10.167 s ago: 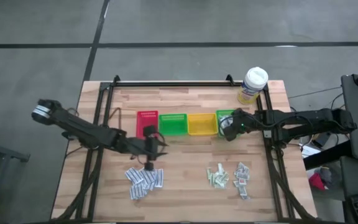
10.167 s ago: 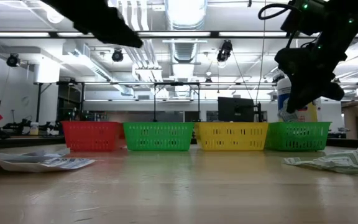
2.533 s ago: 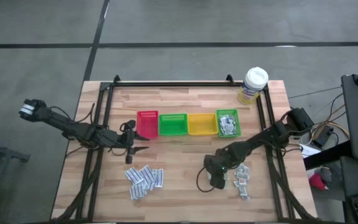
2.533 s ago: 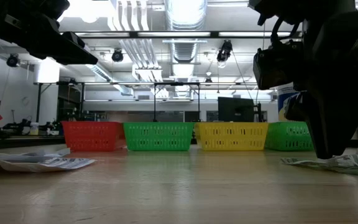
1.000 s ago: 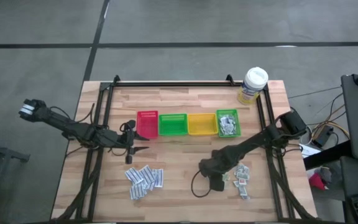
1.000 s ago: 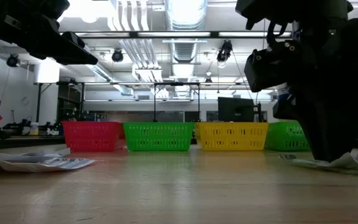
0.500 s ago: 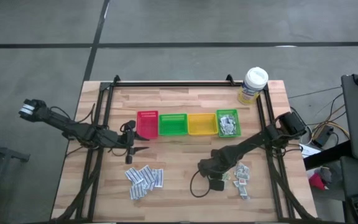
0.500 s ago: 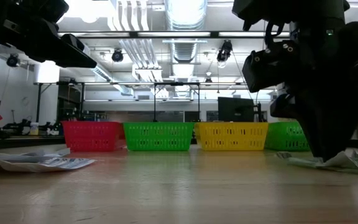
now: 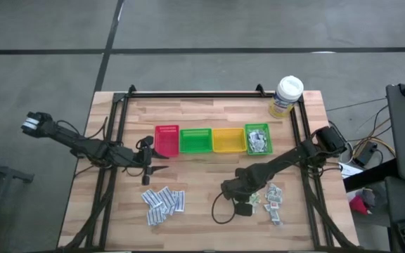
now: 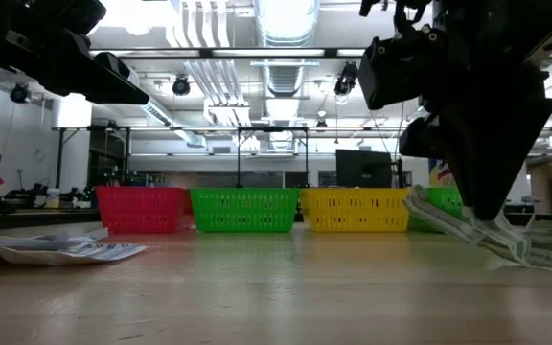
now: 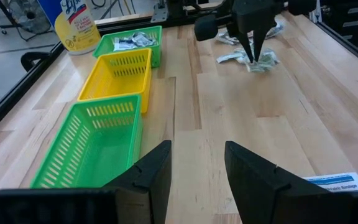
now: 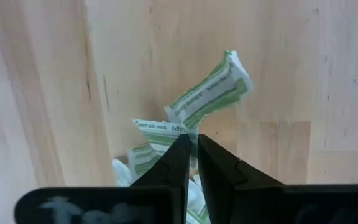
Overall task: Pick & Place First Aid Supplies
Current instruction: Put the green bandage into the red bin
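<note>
Nearest the table's front edge, the right gripper [image 12: 191, 163] pinches a small pale green paper sachet [image 12: 210, 93] just above the light wooden table [image 9: 202, 204]. Farther back, beside the small red plastic bin [image 9: 166, 140], the left gripper [image 11: 194, 171] waits with its fingers spread apart.

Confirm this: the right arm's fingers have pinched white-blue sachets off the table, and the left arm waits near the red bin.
Wrong colour. The right wrist view shows the fingers pinching pale green sachets, not white-blue ones. The left gripper does wait near the red bin.

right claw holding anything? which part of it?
Yes: the right claw is shut on pale green sachets, pinched at their near edge. The left claw is open, holding nothing.
</note>
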Robot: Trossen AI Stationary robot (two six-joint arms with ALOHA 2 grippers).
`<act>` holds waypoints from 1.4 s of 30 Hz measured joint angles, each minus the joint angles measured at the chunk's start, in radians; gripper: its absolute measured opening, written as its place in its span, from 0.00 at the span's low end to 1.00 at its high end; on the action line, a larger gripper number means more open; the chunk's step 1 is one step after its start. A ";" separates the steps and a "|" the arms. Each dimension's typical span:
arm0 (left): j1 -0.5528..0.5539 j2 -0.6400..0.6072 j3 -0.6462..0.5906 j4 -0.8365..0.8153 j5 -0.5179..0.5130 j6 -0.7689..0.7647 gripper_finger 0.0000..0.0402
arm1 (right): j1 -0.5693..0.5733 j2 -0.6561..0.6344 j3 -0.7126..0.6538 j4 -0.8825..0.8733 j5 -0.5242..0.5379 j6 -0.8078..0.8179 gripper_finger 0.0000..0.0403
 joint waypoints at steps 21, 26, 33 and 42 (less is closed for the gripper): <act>0.000 0.000 0.000 0.000 0.000 -0.002 0.37 | 0.000 0.000 0.079 -0.127 -0.008 -0.050 0.02; 0.000 0.000 0.000 0.000 0.000 -0.002 0.37 | -0.002 0.000 0.174 -0.244 0.009 -0.085 0.02; 0.000 0.000 0.000 0.000 0.000 -0.002 0.37 | -0.007 -0.002 0.314 -0.371 0.192 -0.159 0.02; 0.000 0.000 0.000 -0.001 0.000 -0.002 0.37 | -0.052 -0.026 0.344 -0.391 0.553 -0.216 0.02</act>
